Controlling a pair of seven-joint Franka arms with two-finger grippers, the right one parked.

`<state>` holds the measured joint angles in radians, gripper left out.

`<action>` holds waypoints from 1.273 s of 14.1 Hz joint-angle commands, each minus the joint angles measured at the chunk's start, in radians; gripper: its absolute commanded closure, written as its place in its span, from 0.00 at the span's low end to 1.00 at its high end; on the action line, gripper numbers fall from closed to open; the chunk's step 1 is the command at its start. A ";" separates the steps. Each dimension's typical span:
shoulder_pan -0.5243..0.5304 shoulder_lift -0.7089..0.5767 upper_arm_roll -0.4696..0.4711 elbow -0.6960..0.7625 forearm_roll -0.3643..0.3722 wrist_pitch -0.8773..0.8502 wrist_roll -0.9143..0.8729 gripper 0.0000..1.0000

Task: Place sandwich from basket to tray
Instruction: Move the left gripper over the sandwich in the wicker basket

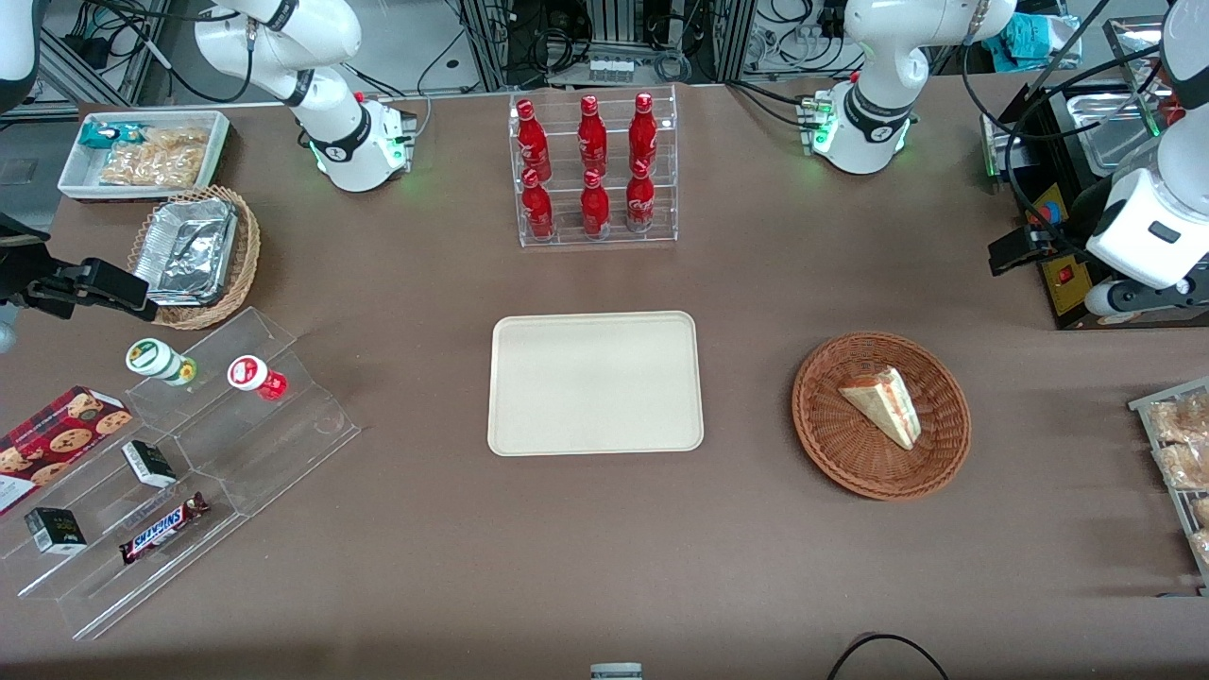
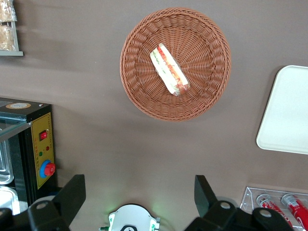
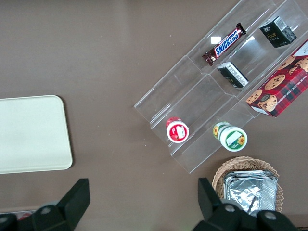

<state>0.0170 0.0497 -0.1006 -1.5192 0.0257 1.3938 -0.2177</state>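
The sandwich (image 1: 883, 404) (image 2: 169, 70), a pale wrapped wedge with red and green filling, lies in the round reddish-brown basket (image 1: 831, 444) (image 2: 144, 96). The cream tray (image 1: 595, 382) (image 2: 286, 110) (image 3: 31, 132) sits bare at the table's middle, beside the basket and apart from it. My gripper (image 1: 1025, 250) (image 2: 138, 192) hangs high over the table, farther from the front camera than the basket and toward the working arm's end. It is open, its black fingers (image 2: 72, 192) spread wide with nothing between them.
A black control box with a red button (image 1: 1063, 274) (image 2: 41, 149) stands just beside my gripper. A clear rack of red bottles (image 1: 593, 170) stands farther back than the tray. A rack of pastries (image 1: 1176, 444) sits at the working arm's table edge. A stepped acrylic stand (image 1: 189, 472) and foil basket (image 1: 194, 255) lie toward the parked arm's end.
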 commanded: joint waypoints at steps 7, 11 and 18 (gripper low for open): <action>-0.005 0.104 -0.004 -0.028 0.005 0.060 -0.011 0.00; -0.014 0.104 -0.007 -0.269 0.011 0.380 -0.026 0.00; -0.032 0.104 -0.007 -0.570 0.016 0.836 -0.429 0.00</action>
<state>-0.0022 0.1853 -0.1097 -2.0068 0.0257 2.1363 -0.5141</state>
